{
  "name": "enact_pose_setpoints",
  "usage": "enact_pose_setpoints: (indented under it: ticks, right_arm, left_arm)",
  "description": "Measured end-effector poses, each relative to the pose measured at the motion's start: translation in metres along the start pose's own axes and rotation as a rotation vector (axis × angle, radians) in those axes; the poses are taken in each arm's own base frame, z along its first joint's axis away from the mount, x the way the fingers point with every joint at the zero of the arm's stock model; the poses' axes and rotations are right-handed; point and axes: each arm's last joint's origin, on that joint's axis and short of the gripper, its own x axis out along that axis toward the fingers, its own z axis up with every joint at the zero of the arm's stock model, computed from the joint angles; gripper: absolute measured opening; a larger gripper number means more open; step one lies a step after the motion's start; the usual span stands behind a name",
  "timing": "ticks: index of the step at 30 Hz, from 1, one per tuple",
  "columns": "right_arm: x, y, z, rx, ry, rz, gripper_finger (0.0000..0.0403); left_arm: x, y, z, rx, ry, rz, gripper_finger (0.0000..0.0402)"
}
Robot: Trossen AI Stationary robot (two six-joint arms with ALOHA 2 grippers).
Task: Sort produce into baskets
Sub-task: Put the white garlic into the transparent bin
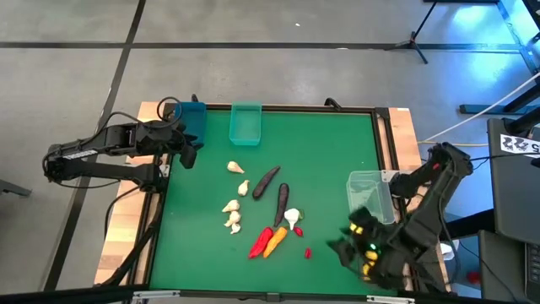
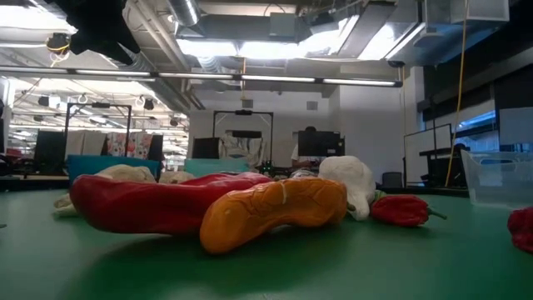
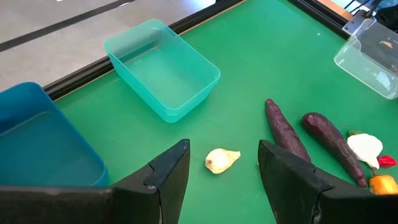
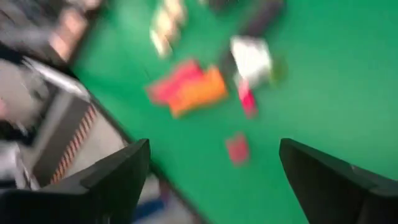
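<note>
The produce lies loose on the green table (image 1: 337, 152), gathered around the orange carrot (image 1: 275, 241): a long red chili pepper (image 1: 260, 243) touches the carrot's side, a smaller red chili piece (image 1: 308, 252) sits just beyond its other side, and a white garlic bulb (image 1: 292, 217) rests just above it beside one dark purple eggplant (image 1: 281, 203). A second eggplant (image 1: 267, 179) lies farther from the carrot, with a cluster of cream garlic bulbs (image 1: 233, 216) on the chili's side and a lone garlic bulb (image 1: 235, 167) farther still. The teal bin (image 1: 245, 123) and the blue bin (image 1: 193, 117) stand at the table's far edge from the carrot, well apart from it; the clear bin (image 1: 369, 196) sits off to the carrot's right. The left gripper (image 1: 187, 152) hovers next to the blue bin, its jaws partly open and holding nothing, the lone garlic showing between its fingers (image 3: 168, 177). The right gripper (image 1: 342, 247) hangs well above the table to the right of the carrot, just past the small chili piece, its jaws wide apart and empty
</note>
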Motion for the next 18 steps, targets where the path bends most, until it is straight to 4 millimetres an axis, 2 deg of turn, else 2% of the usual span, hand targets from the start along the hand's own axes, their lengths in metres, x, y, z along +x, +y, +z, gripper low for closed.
enact_pose_setpoints:
  ticks: [4,7,12,18]
  right_arm:
    - [0.010,0.018,0.037,-0.131,-0.222,0.044,0.0356]
    - [0.030,0.026,0.062,-0.251,-0.252,0.004,0.0356]
    - [0.070,0.033,0.090,-0.400,-0.132,-0.040,0.0356]
    - [0.105,0.030,0.096,-0.490,0.045,-0.089,0.0356]
  left_arm:
    - [0.000,0.000,0.000,0.015,0.005,-0.009,0.0185]
    - [0.000,-0.001,-0.001,0.025,0.025,-0.043,0.0185]
    - [0.000,-0.002,-0.001,0.026,0.043,-0.074,0.0185]
    - [0.000,-0.002,-0.001,0.027,0.045,-0.074,0.0185]
